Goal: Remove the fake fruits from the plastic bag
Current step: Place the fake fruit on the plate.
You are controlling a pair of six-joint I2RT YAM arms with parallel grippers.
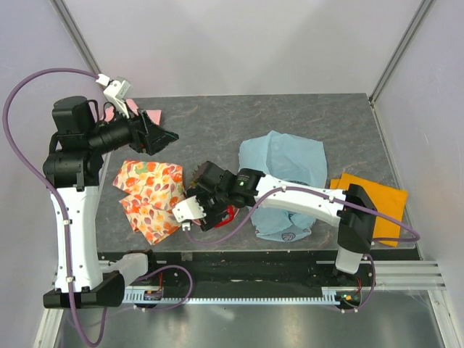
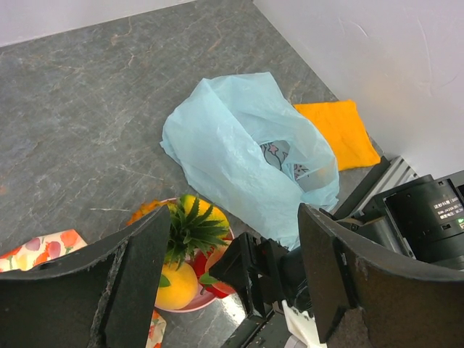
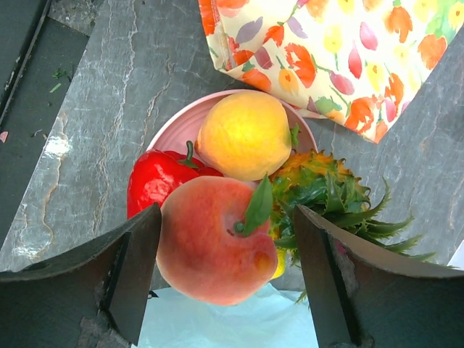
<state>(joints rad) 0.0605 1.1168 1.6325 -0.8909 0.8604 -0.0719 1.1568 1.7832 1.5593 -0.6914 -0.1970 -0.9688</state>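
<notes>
Right gripper [image 3: 226, 272] hangs open above a pink-orange plastic peach [image 3: 214, 243] heaped with yellow fruits [image 3: 245, 135], red pepper [image 3: 156, 185] and spiky pineapple [image 3: 319, 181] on a pink plate [image 3: 174, 130] beside the light-blue plastic bag [image 2: 232, 145] on the grey bench [image 2: 87, 109]; left gripper [image 2: 232, 268] released too.

Five fake fruits [image 3: 217, 217] are sitting in one pink bowl [image 3: 174, 130]: one peach [image 3: 210, 254], one red pepper [image 3: 156, 185], two round yellow fruits [image 3: 243, 134] and one spiky pineapple [image 3: 319, 185]. One light-blue plastic bag [image 1: 283, 163] is lying on one grey table [image 1: 217, 116]. Three cloths are lying there too: one flowery cloth [image 1: 148, 192], one plain orange cloth [image 1: 377, 196] and one pink cloth.
</notes>
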